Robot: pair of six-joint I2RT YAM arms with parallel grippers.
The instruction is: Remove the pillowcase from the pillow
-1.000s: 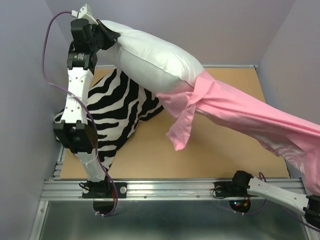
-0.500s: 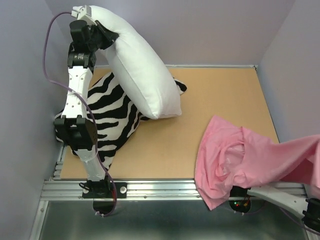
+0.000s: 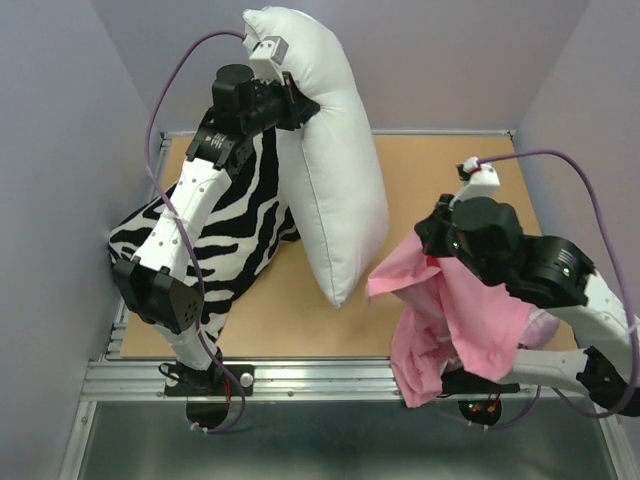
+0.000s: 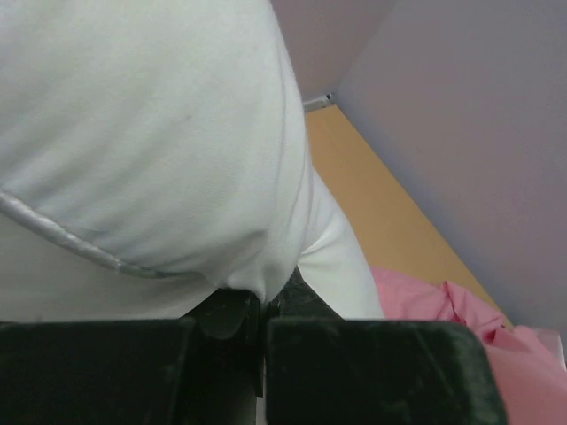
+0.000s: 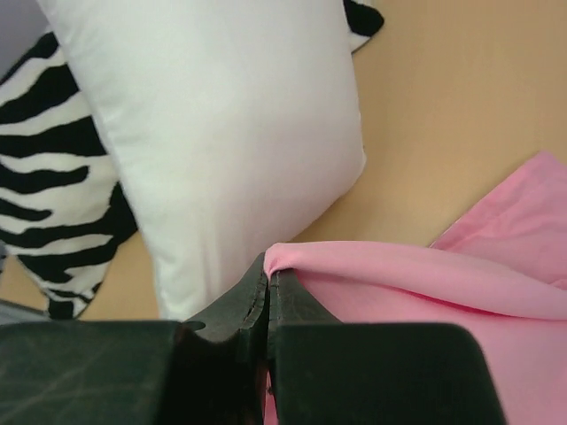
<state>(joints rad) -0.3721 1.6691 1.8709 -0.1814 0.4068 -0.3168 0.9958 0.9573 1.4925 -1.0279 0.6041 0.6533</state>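
Note:
The white pillow (image 3: 330,170) hangs bare and upright, its lower corner near the table. My left gripper (image 3: 298,105) is shut on its upper edge; in the left wrist view the pillow (image 4: 151,150) fills the frame above the closed left gripper (image 4: 262,297). The pink pillowcase (image 3: 455,320) is off the pillow and hangs in a crumpled bunch at the front right. My right gripper (image 3: 432,243) is shut on a fold of it. In the right wrist view the gripper (image 5: 268,270) pinches the pillowcase (image 5: 425,301), with the pillow (image 5: 230,133) behind.
A zebra-striped pillow (image 3: 215,235) lies on the left of the tan table (image 3: 450,180), partly behind the white pillow. Purple walls close in on the left, back and right. A metal rail (image 3: 330,378) runs along the near edge.
The left arm swung the pillow right and upright. The right arm came back into view, carrying the freed pillowcase in over the front right of the table.

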